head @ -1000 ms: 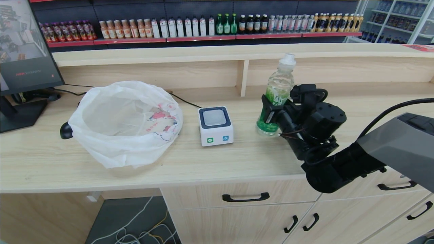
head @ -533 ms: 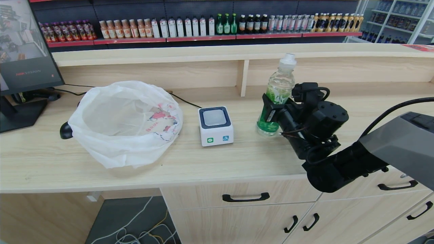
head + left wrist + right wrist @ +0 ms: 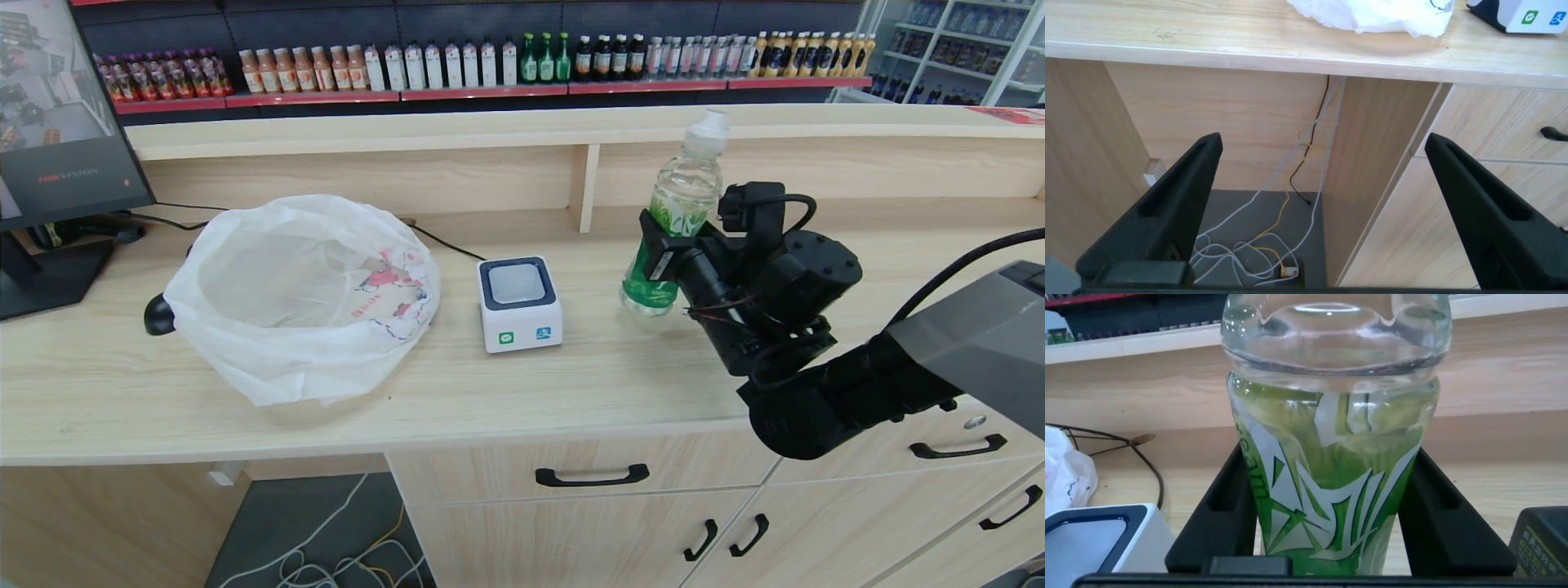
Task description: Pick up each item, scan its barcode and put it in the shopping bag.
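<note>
Over the right half of the wooden counter, midway between its front edge and the back ledge, the right gripper is clamped on a bottle around its lower body, one black finger on each side. The bottle is clear plastic with a white cap, clear liquid in its shoulder, and a green label with pale leaf-like streaks wrapped round the lower half. It leans a little, cap tipped toward the right end of the counter. Its base sits low over the wood, and I cannot tell whether it touches. Near the counter's middle, to the left of the bottle and apart from it, stands the small white scanner, its grey window facing up. Further left, a thin white shopping bag slumps on the counter with its mouth spread wide. Through the mouth I see its own crumpled wall with red and dark print. The left gripper hangs in front of the counter's front edge with its fingers spread wide, holding nothing.
</note>
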{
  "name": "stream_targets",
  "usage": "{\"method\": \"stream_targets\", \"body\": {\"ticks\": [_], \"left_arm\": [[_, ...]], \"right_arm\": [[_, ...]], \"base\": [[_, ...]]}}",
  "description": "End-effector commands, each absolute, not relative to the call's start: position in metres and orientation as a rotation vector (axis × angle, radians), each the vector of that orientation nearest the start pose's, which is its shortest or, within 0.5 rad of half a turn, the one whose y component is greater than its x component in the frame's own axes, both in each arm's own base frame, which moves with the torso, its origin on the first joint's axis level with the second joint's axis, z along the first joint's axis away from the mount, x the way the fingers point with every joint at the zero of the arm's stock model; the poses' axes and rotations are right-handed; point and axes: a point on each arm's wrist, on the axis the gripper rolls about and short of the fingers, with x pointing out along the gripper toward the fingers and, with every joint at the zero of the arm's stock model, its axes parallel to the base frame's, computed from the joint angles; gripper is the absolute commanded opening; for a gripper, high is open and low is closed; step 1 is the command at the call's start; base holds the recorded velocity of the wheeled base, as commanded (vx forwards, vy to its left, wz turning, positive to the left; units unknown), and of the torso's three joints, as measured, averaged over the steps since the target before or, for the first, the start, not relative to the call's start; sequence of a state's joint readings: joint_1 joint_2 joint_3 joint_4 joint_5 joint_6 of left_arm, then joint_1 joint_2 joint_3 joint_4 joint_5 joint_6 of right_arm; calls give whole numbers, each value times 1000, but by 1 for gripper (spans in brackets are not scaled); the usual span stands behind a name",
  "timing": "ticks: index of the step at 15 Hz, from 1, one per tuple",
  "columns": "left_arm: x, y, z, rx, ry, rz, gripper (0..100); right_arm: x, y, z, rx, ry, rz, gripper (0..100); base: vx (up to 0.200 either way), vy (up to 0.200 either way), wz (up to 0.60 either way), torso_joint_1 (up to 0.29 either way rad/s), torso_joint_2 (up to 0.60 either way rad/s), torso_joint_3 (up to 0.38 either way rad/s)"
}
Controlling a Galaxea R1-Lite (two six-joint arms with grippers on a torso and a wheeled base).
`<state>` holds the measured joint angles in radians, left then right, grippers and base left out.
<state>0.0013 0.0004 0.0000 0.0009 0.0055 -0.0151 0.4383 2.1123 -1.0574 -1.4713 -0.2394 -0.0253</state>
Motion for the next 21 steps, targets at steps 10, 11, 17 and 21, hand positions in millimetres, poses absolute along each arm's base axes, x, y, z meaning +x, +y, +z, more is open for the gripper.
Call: {"method": "stream_targets", "body": {"ticks": [10,11,17,21], "left_arm": [[-23,0,75,-14,0,8,100],[-23,0,75,-14,0,8,100],[-23,0,75,-15,0,8,100],[-23,0,75,-15,0,8,100]], "right_arm": [[242,159,205,116,-332,367,0],[227,157,201,106,-312,421,0],[174,132,194,61,-284,574,0],[151,119,187,48,-267,650,0]], "base": [[0,0,0,0,0,0],[0,0,0,0,0,0],[0,0,0,0,0,0],[0,0,0,0,0,0]]}}
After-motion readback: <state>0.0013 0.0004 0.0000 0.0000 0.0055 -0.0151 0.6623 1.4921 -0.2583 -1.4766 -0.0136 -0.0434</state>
